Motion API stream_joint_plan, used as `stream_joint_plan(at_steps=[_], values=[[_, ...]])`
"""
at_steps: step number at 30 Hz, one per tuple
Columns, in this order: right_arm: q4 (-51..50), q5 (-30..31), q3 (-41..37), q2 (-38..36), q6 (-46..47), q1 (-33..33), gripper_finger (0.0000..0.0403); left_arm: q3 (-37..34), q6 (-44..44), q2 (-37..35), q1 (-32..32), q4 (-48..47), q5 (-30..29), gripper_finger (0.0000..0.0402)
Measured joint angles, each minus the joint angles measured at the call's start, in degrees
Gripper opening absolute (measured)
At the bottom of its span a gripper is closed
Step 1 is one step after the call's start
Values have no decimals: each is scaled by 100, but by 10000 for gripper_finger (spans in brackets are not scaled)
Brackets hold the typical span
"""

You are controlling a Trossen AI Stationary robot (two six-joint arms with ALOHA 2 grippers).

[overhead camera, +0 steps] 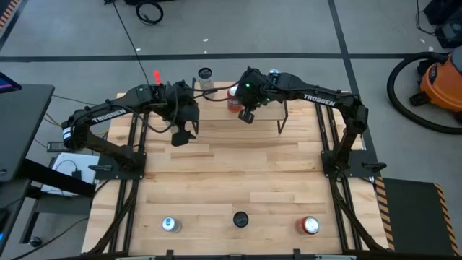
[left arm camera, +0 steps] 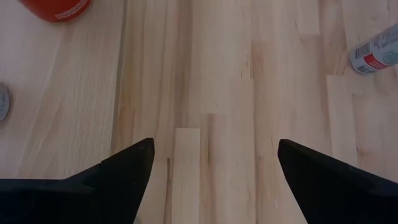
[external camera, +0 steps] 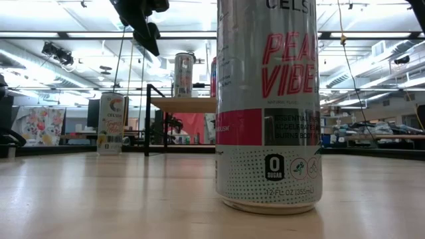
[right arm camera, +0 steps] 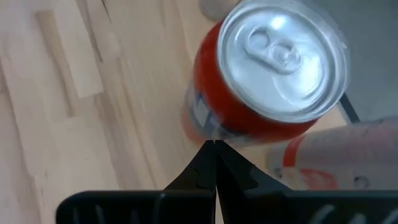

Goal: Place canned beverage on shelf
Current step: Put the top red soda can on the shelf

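The shelf (external camera: pixel 182 104), a light board on thin black legs, stands at the table's far edge (overhead camera: pixel 271 103). A red can (right arm camera: pixel 249 118) with a silver top stands near its middle; a silver can (external camera: pixel 184 74) also stands on the board. My right gripper (right arm camera: pixel 214 148) is shut, its tips at the red can's near side, just above the shelf (overhead camera: pixel 247 114). My left gripper (left arm camera: pixel 214 155) is open and empty, above the table left of the shelf (overhead camera: pixel 182 137). My right gripper's shut fingertips (right arm camera: pixel 205 163) stand against the red can's side wall (right arm camera: pixel 214 134), below its rim, slanting down from above. I cannot tell whether they touch it. The can stands upright.
A tall white can (external camera: pixel 109 123) stands on the table left of the shelf (overhead camera: pixel 206 74). Three cans stand along the near edge: a blue-topped one (overhead camera: pixel 170 224), a dark-topped one (overhead camera: pixel 240 219) that fills the low view (external camera: pixel 269 106), and a red one (overhead camera: pixel 310 226).
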Motion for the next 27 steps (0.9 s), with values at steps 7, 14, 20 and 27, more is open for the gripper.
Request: stream_joint_plan(at_steps=[7, 14, 20, 27], values=[[222, -93, 2, 79, -50, -100, 5, 0, 0, 0, 0, 7, -2, 353], [421, -133, 4, 226, -69, -146, 5, 0, 10, 0, 0, 11, -2, 353], [206, -60, 2, 232, 30, -42, 5, -2, 28, -2, 0, 26, -2, 353], [81, 345, 49, 40, 85, 207, 5, -2, 33, -2, -2, 49, 0, 353]])
